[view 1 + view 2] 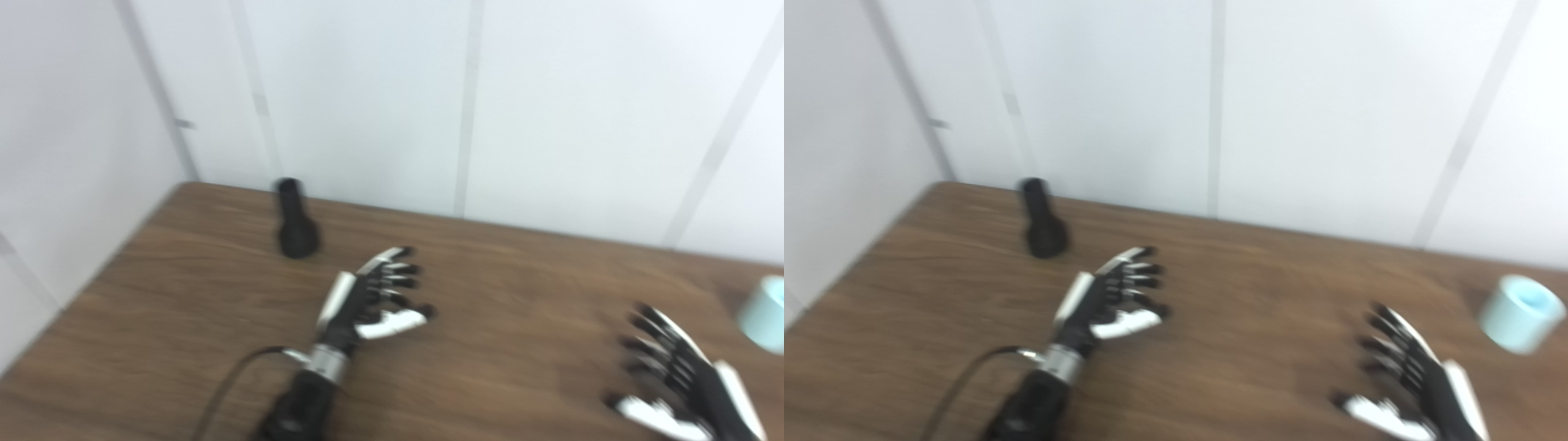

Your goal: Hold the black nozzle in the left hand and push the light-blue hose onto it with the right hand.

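The fingers [1142, 275] of the left hand [1108, 300] are spread and only slightly curled, with nothing between them; the hand hovers over the middle of the counter [1243, 275], palm turned toward the right. The fingers [1387, 346] of the right hand [1409, 380] are likewise apart and empty, low at the near right of the scene. Both pictures are blurred, so fine detail of the hands is not readable, but neither one has hold of anything. The black nozzle [1041, 220] stands upright on the counter at the far left, close to the white wall panels [1304, 110], its wider end down — it sits apart from the left hand, farther away and to the left of the fingertips. The light-blue hose [1519, 321] shows as a short pale-blue cylinder at the far right of the counter, apart from the right hand and beyond it; in the left eye view it is cut by the picture's right edge. Judging from this, the task is at its very start: no part is grasped and the two parts are well apart at opposite sides of the counter. Everything is left — the left hand taking the nozzle, the right hand taking the hose, bringing them together and pushing the hose on.
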`<state>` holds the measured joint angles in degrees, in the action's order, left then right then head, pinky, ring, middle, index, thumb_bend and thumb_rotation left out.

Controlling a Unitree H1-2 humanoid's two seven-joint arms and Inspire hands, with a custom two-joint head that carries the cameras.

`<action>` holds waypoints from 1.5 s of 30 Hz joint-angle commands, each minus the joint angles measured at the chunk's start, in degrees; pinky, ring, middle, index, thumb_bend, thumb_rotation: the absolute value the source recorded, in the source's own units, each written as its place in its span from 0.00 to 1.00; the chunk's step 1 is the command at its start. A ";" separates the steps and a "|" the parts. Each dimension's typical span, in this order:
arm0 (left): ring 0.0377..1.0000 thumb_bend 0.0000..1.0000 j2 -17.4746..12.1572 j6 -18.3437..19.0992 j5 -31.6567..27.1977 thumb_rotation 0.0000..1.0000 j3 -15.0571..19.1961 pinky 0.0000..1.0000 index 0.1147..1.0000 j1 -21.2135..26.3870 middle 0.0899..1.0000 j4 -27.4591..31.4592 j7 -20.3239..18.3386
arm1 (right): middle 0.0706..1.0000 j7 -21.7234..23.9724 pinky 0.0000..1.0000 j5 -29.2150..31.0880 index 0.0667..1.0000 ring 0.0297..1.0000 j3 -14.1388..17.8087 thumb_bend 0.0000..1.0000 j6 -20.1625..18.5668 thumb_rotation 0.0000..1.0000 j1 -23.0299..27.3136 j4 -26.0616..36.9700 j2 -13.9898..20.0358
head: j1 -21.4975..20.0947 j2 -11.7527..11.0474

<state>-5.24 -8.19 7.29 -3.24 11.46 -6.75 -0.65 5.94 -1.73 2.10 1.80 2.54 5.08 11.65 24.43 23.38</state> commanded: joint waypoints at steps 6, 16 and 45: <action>0.70 0.68 1.83 -3.21 1.73 0.31 -1.85 0.54 0.77 -1.11 0.73 -3.34 0.73 | 0.88 2.07 0.63 4.15 0.91 0.78 0.65 0.80 6.93 0.27 1.46 -1.26 0.78 | 0.23 -0.42; 0.70 0.66 1.35 -4.28 2.39 0.29 -1.48 0.53 0.75 -0.71 0.72 -3.59 1.54 | 0.87 1.69 0.61 2.27 0.90 0.77 0.46 0.80 8.01 0.25 1.69 -1.86 0.88 | -0.49 -0.14; 0.72 0.74 -16.11 8.57 17.49 0.25 2.47 0.58 0.73 7.56 0.72 19.07 -5.35 | 0.88 1.98 0.62 2.32 0.91 0.77 1.00 0.78 7.32 0.23 2.22 -1.81 1.07 | 0.43 0.18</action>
<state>-19.61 0.46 24.60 -1.84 16.28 10.02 -6.24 7.80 -0.12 2.66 7.26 3.26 2.17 11.73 24.87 23.55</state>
